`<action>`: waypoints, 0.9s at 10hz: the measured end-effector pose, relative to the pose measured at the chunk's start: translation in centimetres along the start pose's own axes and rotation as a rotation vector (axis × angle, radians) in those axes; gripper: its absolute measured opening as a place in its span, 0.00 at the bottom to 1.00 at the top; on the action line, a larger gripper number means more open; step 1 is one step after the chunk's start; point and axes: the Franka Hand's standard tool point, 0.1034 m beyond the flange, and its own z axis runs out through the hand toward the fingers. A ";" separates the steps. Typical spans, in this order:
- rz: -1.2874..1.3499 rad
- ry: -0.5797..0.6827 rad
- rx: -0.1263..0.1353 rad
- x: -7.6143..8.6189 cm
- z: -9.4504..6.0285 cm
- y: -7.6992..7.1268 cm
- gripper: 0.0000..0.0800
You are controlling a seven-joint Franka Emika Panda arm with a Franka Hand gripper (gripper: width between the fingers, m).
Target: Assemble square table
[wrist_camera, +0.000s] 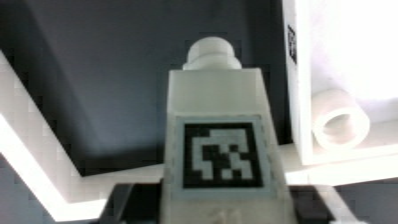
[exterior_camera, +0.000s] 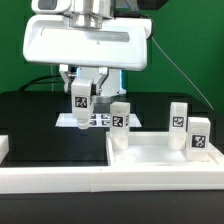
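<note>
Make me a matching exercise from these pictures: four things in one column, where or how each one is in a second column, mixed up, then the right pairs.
Things:
1. two-finger gripper
2. thin flat white marker board
3. long white rails
4. three loose white tagged block legs

Places or states:
A. standing upright toward the exterior view's right
B. shut on a fourth white tagged leg
C. lying flat on the black table, behind the held leg
D. running along the table's front edge

Pairs: 1-B, 2-C, 3-D, 4-A
</note>
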 end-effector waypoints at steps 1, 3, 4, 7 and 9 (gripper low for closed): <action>-0.028 0.001 -0.002 0.1 0.1 0.1 0.36; -0.085 -0.020 0.009 1.7 0.4 -1.4 0.36; -0.105 -0.011 0.019 3.0 0.2 -2.8 0.36; -0.122 -0.011 0.029 4.0 0.0 -4.1 0.36; -0.122 -0.012 0.028 3.9 0.0 -4.1 0.36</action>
